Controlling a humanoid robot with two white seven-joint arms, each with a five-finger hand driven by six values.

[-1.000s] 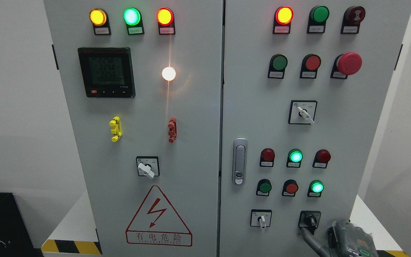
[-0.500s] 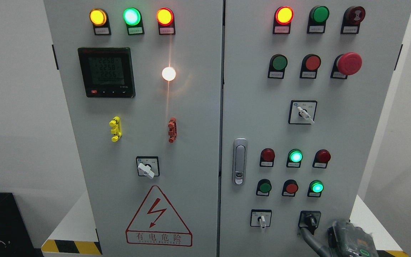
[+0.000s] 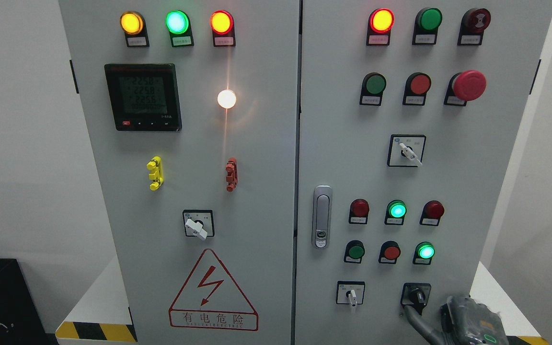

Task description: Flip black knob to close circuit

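The black knob (image 3: 417,296) sits on a black square plate at the lower right of the right cabinet door (image 3: 343,143), its handle pointing down and a little right. My right hand (image 3: 470,322) comes in at the bottom right edge, just right of and below the knob. One grey finger (image 3: 417,323) stretches up and left, its tip just under the plate's lower left corner and up against the knob's handle. The hand holds nothing. My left arm is out of view.
A white-handled selector switch (image 3: 351,294) is left of the knob. Above are red and green push buttons and two lit green lamps (image 3: 397,210). A door latch (image 3: 322,216) is at the door's left edge. The left door (image 3: 257,191) carries a meter, lamps and a warning triangle.
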